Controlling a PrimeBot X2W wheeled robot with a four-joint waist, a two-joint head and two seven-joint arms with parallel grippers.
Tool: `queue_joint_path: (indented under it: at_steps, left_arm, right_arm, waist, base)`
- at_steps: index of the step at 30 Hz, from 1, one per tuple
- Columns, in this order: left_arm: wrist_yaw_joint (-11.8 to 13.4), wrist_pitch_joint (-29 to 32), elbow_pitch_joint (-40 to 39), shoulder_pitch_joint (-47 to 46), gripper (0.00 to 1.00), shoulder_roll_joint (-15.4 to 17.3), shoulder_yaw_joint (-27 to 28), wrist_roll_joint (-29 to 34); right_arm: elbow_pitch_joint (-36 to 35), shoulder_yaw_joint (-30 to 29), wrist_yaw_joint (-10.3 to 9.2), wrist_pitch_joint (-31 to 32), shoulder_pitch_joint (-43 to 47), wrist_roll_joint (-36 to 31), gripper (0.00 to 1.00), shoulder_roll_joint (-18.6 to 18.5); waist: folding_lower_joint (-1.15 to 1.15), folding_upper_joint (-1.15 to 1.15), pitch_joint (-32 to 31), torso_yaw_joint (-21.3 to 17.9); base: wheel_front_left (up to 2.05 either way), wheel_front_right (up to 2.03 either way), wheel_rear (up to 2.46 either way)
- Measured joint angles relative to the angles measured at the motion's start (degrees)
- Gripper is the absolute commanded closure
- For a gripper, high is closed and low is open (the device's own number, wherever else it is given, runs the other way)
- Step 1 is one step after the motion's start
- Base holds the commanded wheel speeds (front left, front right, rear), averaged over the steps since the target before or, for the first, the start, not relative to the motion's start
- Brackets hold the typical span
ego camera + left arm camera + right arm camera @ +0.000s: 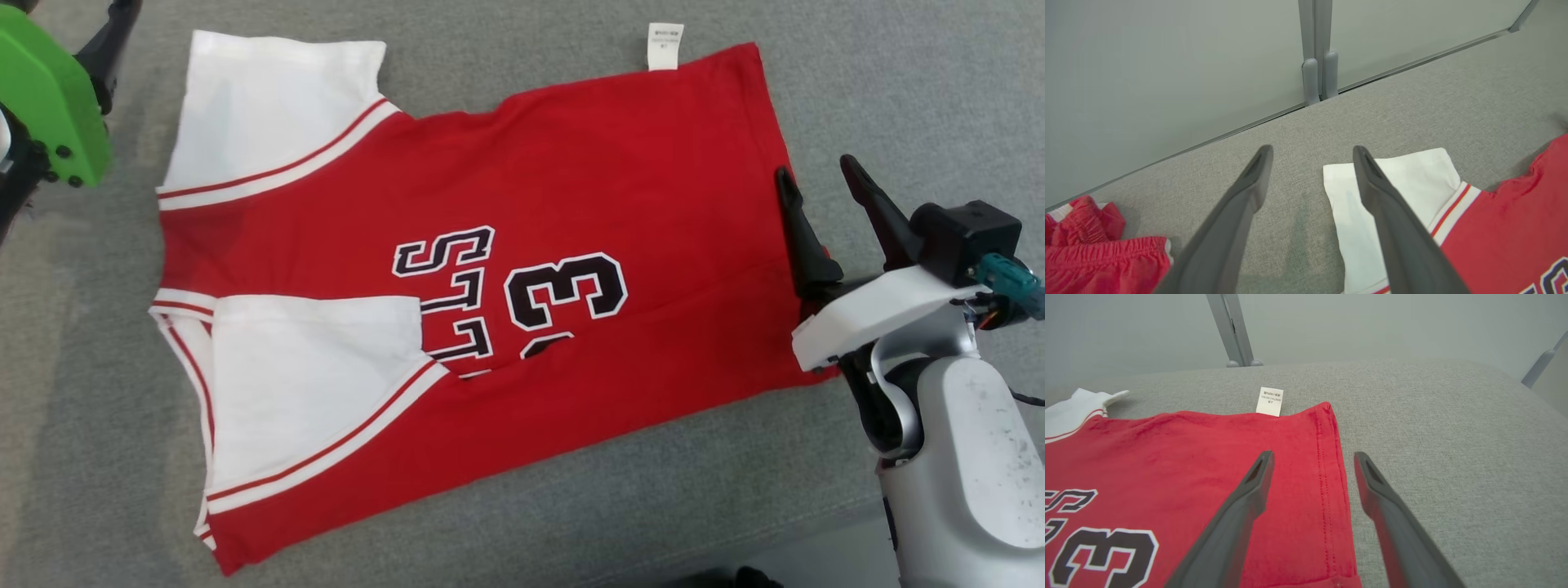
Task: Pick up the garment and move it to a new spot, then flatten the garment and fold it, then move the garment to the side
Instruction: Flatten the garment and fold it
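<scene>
Quick status on the fold. The jersey (571, 204) is laid out pretty flat in the middle of the table (898, 82), collar end at 9 o'clock and hem (1331, 465) at 3, with the little tag (664, 45) poking out around 1. So I'd say the pick-up, move and flatten parts are done.

The fold looks about half done. The 6 o'clock long side seems turned in: that white sleeve (310, 376) sits on top of the lettering and cuts off part of the number. The 11 o'clock sleeve (269, 114) is spread out and unfolded.

Both claws have their fingers spread wide with nothing in them. The right gripper (816, 166) is at 3 o'clock, with the hem edge running between its fingers. The left gripper (1312, 149) is up around 10 o'clock, one finger over the edge of the unfolded sleeve and the other over bare table.

My guess at what's left: fold in the far side, fold it across, then shift it aside. The red shorts (1098, 261) off past the left claw are well away from the jersey.
</scene>
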Motion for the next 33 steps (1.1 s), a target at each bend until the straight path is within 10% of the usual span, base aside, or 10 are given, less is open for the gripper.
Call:
queue_joint_path:
  at_steps: [19, 20, 21, 24, 33]
  left_arm:
    - [-0.2, 6.3, 7.4, -4.7, 0.0, 4.0, -2.4, -3.8]
    - [-0.2, 6.7, 7.1, -4.7, 0.12, 4.1, -2.5, -4.0]
    - [-0.2, 6.9, 6.8, -4.7, 0.51, 4.1, -2.7, -4.4]
    - [-0.2, 8.1, 5.8, -4.7, 1.0, 4.1, -3.6, -4.8]
    - [-0.3, 4.2, 3.8, -4.6, 1.0, 3.0, -4.8, -4.3]
  right_arm:
    - [6.0, 3.3, 0.0, -4.8, -4.3, 2.4, 0.0, 0.0]
    - [6.1, 3.3, 0.0, -4.8, -4.4, 2.4, 0.0, 0.0]
    - [6.1, 3.3, 0.0, -4.8, -4.5, 2.4, 0.0, 0.0]
    - [6.1, 3.3, 0.0, -4.8, -5.2, 2.1, 0.0, 0.0]
    - [5.9, 3.8, 0.0, -2.6, -10.9, -0.7, 0.0, -0.4]
  waist:
    - [0.0, 0.0, 9.8, -9.2]
    - [0.0, 0.0, 9.9, -9.2]
    - [0.0, 0.0, 9.9, -9.1]
    - [0.0, 0.0, 9.7, -8.7]
    - [0.0, 0.0, 9.1, -6.7]
  base:
    - [0.0, 0.0, 0.0]
    - [0.0, 0.0, 0.0]
    - [0.0, 0.0, 0.0]
    - [0.0, 0.0, 0.0]
    - [0.0, 0.0, 0.0]
